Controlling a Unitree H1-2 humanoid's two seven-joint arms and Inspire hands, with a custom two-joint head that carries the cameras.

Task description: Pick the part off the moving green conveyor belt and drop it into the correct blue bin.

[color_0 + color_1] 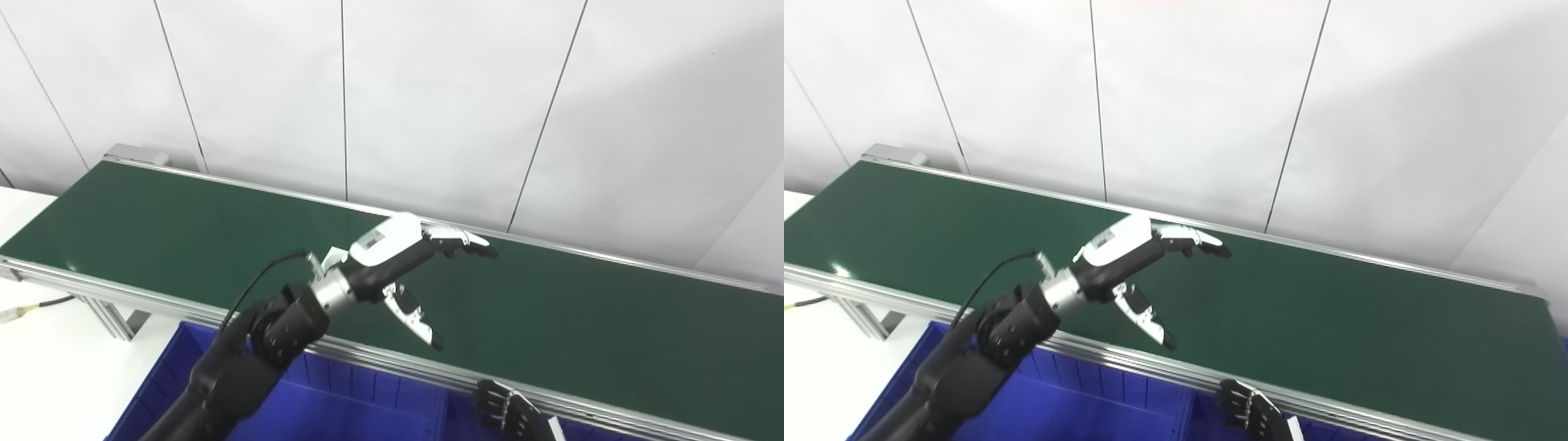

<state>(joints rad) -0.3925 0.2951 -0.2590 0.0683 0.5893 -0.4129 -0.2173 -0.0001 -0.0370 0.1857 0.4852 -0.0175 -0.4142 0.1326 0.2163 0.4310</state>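
One green conveyor belt (184, 226) runs across the scene, from the far left down to the near right, framed by silver rails on both long sides. Its surface is bare but for a white part, mostly hidden behind the left hand's wrist.

Two hands are in play. The left hand (401, 257) is up over the middle of the belt, its dark arm coming in from the bottom left. Fingers (459, 239) stretched out toward the right, thumb (413, 315) dropped down and toward the near rail: fingers and thumb wide apart, nothing between them, nothing held. A thin black cable (257, 285) loops off the wrist.

The right hand (1252, 413) just peeks in at the bottom edge, low, on the near side of the near rail (1335, 407) and to the right of the left hand. Only dark fingers and a bit of white show; whether they are spread or closed cannot be told.

More than one blue bin (343, 401) is visible, tucked below the near rail: one under the left arm, ribbed walls showing, another by the right hand. The white table (55, 373) sits at the near left, and behind it all, white wall panels (441, 92).
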